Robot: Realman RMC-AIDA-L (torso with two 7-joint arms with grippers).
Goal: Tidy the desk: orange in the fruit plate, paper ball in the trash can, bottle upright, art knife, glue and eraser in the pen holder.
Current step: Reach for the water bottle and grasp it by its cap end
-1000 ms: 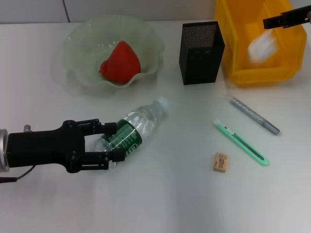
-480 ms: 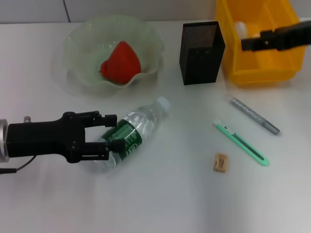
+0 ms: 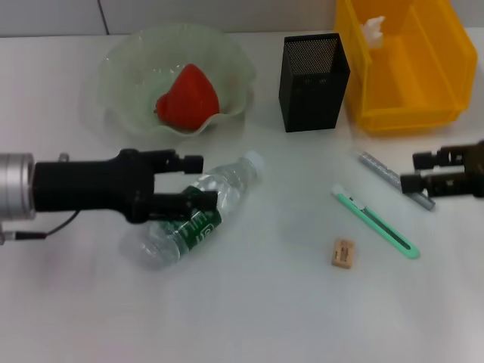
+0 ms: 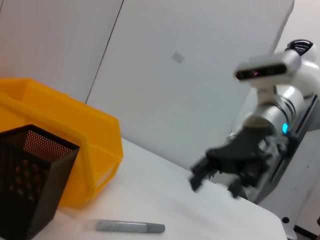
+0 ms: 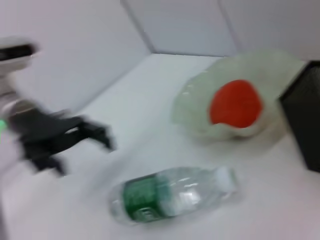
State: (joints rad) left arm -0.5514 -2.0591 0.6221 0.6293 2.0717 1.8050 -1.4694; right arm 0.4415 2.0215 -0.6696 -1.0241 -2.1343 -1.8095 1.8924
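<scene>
Left gripper sits over the lying bottle, fingers spread apart either side of the green label, one finger across it, nothing clamped. The bottle lies on its side near the table's middle, cap pointing toward the pen holder, with bare table in front of it. Right gripper hangs well above the table at the right edge, fingers parted, tips over the grey glue stick; the green art knife lies just beside that, the eraser a little nearer the robot, all three apart from each other. Orange is in the fruit plate at the far left. Paper ball rests in the yellow trash bin at the far right corner, just beside the pen holder. Left wrist view catches the holder's mesh rim and the glue stick from the side with the right gripper beyond; right wrist view shows the whole bottle free of any grip, plate and orange behind
</scene>
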